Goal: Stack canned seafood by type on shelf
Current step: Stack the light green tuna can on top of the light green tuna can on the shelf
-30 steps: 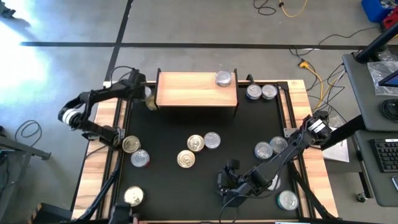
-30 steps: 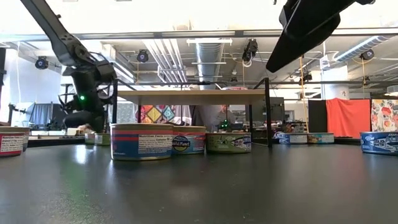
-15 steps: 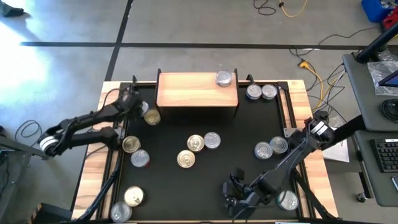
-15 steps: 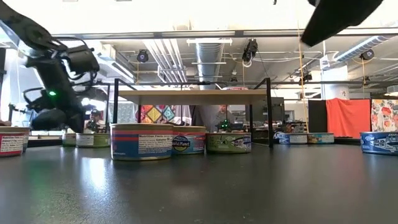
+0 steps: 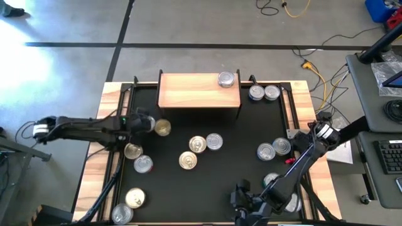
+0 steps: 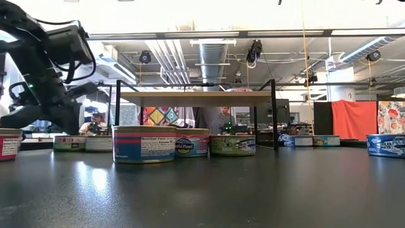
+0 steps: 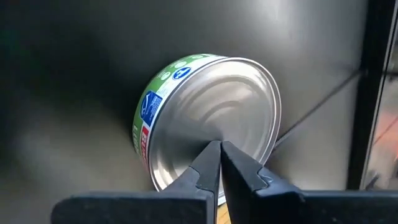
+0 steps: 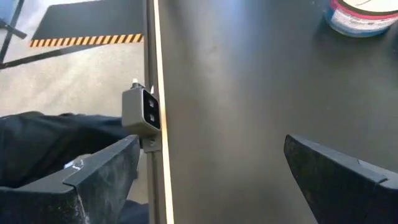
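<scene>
Left of frame, mid-height:
left gripper: fingers pressed together, empty
can: just right of its tips
right gripper: spread, bottom edge

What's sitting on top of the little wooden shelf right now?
One silver-lidded can sits on the shelf, near its right end at the back edge. The rest of the board is bare wood. What lies under the board is hidden from above; in the low view three tins in front block much of the space there.

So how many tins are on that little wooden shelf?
1: a silver-lidded tin at the right end of the shelf, seen from above. The whole board shows; none hidden.
</scene>
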### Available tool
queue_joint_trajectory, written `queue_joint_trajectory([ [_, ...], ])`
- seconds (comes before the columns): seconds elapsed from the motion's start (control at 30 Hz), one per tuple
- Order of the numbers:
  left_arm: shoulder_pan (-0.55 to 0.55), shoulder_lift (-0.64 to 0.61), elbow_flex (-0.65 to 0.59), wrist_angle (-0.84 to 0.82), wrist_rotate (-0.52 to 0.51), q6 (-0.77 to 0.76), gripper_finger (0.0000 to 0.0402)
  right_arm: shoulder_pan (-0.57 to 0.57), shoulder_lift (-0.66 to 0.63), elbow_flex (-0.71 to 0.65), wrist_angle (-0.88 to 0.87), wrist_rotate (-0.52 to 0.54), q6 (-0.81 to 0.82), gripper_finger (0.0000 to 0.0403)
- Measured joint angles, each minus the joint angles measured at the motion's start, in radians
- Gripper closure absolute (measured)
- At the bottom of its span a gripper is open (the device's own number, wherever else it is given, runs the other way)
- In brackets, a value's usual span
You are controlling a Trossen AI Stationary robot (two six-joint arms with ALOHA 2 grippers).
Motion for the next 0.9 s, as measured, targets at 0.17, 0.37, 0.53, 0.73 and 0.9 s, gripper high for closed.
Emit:
queue_joint_trajectory([
  [0.17, -0.122, 0.055, 0.004, 0.054, -0.023, 0.017, 0.0401, 0.002, 0.000, 0.000, 0.001, 0.008, 0.007, 0.0014],
  [0.37, -0.235, 0.146, 0.092, 0.045, 0.019, -0.047, 0.0402, 0.005, 0.000, 0.000, 0.006, 0.008, 0.007, 0.0014],
  [0.53, -0.336, 0.299, 0.193, 0.033, 0.008, -0.042, 0.0402, 0.007, 0.000, 0.000, 0.007, 0.008, 0.007, 0.0014],
  [0.73, -0.485, 0.545, 0.336, 0.038, -0.053, -0.044, 0.0402, 0.022, 0.000, 0.000, 0.007, 0.008, 0.007, 0.0014],
  [0.9, -0.623, 0.669, 0.503, 0.024, -0.144, -0.028, 0.0402, 0.046, 0.000, 0.000, 0.007, 0.007, 0.025, 0.0014],
])
